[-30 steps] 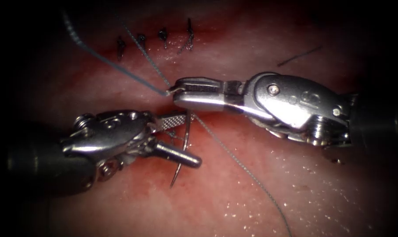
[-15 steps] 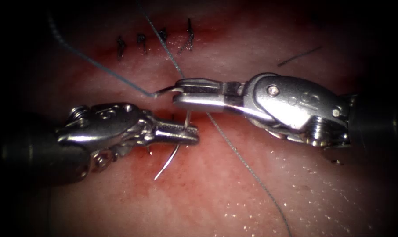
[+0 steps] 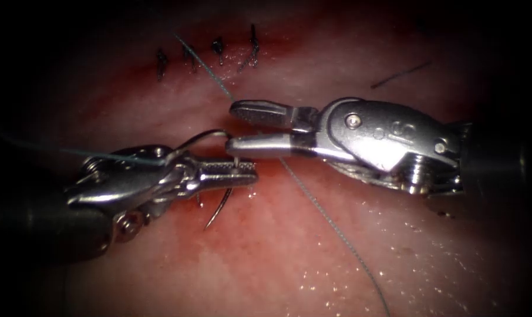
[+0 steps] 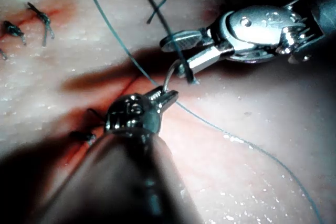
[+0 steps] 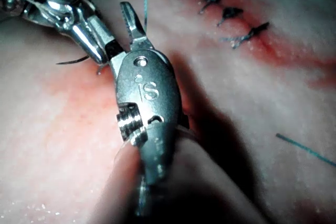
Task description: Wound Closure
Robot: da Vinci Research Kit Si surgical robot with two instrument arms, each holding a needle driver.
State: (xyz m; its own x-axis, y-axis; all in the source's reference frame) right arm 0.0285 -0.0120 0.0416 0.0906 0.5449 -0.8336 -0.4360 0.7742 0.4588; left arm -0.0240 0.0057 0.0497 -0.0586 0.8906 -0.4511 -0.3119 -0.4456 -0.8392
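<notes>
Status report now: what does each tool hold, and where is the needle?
Left tool shut on needle mid-curve, needle clear of tissue. Right tool open, empty. Thread trails across.

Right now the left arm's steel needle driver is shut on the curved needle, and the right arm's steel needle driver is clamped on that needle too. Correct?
Not quite. The left arm's steel needle driver is shut on the curved needle, but the right arm's steel needle driver has its jaws open and holds nothing; the dark thread merely runs past it. The endoscope view shows the gap between its jaws.
</notes>
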